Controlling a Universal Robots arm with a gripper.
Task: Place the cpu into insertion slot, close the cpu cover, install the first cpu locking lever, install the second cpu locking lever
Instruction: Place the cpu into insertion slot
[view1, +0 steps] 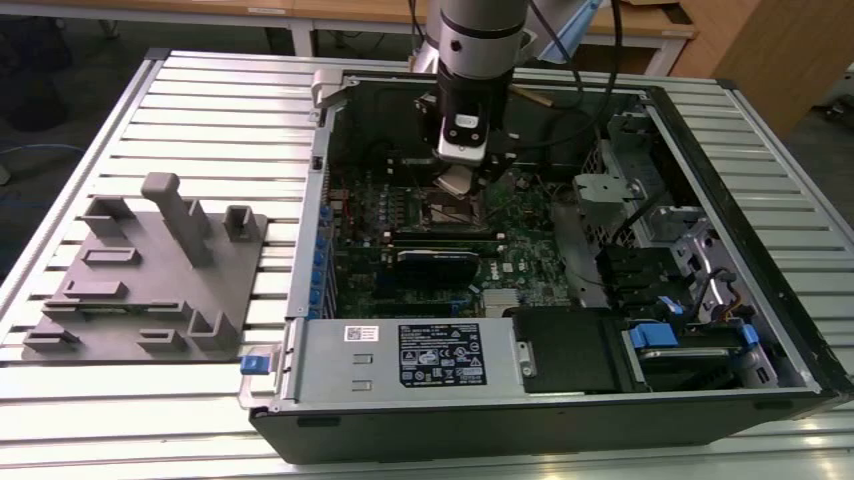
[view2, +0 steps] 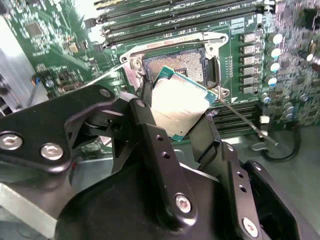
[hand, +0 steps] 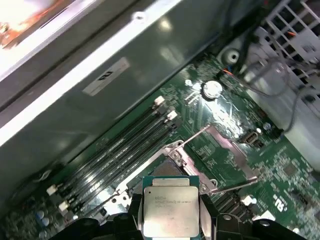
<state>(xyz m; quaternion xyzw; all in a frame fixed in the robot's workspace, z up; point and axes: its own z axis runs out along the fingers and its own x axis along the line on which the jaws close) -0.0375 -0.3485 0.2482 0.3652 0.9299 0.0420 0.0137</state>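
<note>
holding cpu (view2: 180, 102) clamped btw fingers of gripper (view2: 175, 114), tilted, over open insertion slot (view2: 186, 61) on green mobo (view2: 50, 30) (cpu cover (hand: 226, 149) flipped up beside slot).

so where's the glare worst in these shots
Second wrist view: the flat square silver-grey cpu bleaches near white; first wrist view: a blown-out patch beyond the grey case wall; exterior view: the slatted metal table glares white.

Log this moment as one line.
gripper: shut on cpu | cpu: tilted over slot, not seated | cover: open
</note>
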